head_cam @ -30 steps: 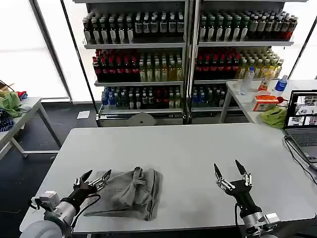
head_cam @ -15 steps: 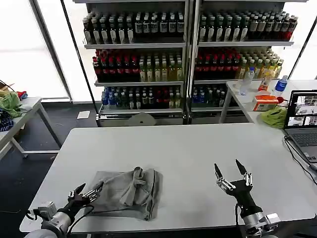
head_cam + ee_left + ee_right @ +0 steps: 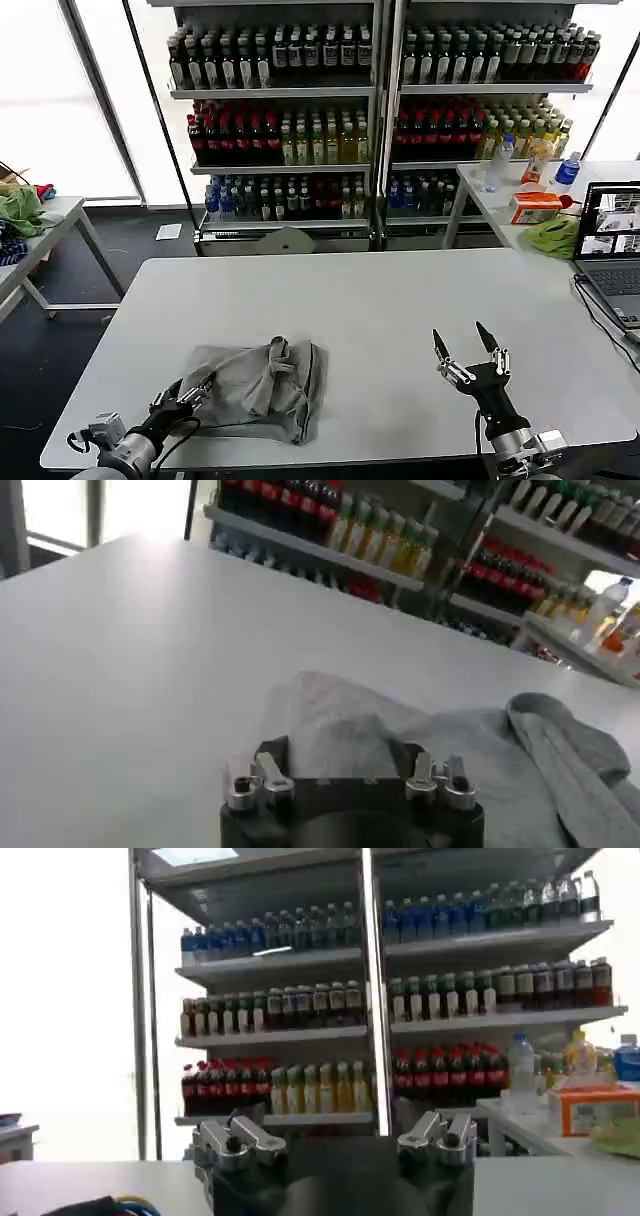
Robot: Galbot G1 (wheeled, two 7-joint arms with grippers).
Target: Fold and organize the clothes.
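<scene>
Head view: left gripper, fingers spread, sits at the near-left edge of the crumpled shirt; soft, light cloth, best pinched at that edge. Right gripper waits wide open.

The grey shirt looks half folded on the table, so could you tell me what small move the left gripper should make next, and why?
Probably ease the left gripper forward and close on the near left edge of the grey shirt. It sits open right at that edge, the shirt lies bunched, and the right gripper waits open, well apart.
</scene>
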